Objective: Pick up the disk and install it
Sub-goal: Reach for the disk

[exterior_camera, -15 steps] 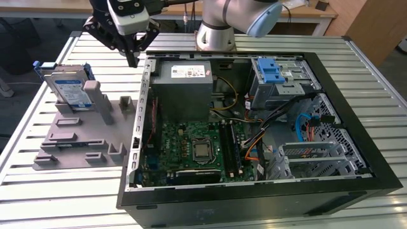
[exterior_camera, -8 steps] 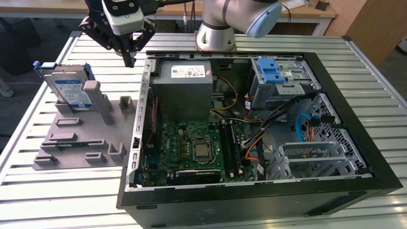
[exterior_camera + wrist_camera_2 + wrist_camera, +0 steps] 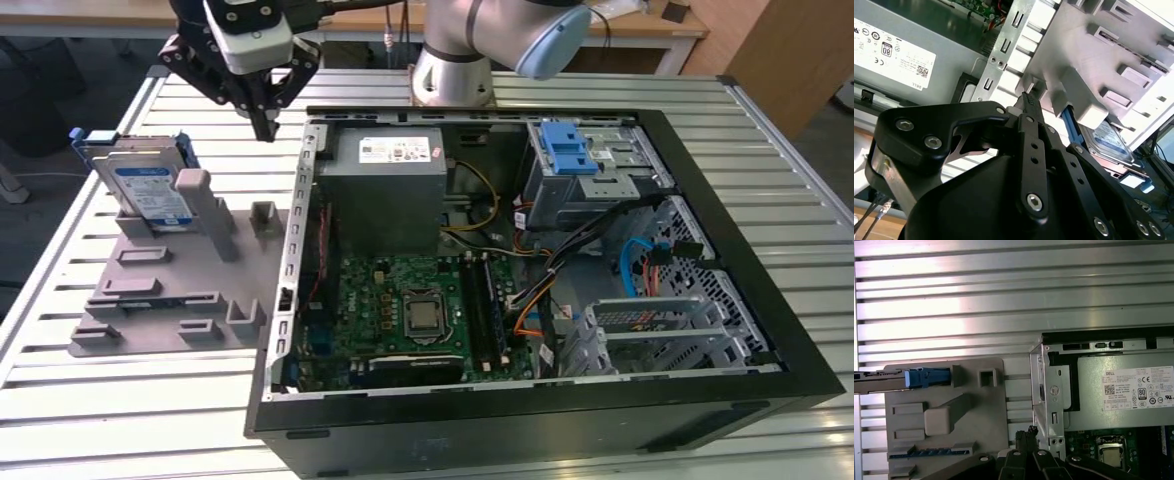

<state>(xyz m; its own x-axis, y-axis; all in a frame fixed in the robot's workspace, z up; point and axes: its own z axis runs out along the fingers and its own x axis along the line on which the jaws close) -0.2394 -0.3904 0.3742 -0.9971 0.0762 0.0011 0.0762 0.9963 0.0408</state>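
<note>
Silver, blue-framed, the disk [image 3: 142,186] stands on edge in the grey holder [image 3: 150,300] — off to the exterior view's left of my fingers [image 3: 266,120] and lower. They hang pressed together, holding nothing. The first wrist view gives its thin edge [image 3: 884,380]; the exterior view its labelled face.

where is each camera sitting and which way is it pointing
Exterior view: off the arm, high up, looking down on the slatted table, open computer case and grey holder holding the disk; it shows the arm and the shut gripper.
First wrist view: on the arm, looking straight down past the gripper at table, holder and case.
Second wrist view: close behind the gripper, looking along it at the holder.
Shared: all three show the disk, the holder and the power supply.
</note>
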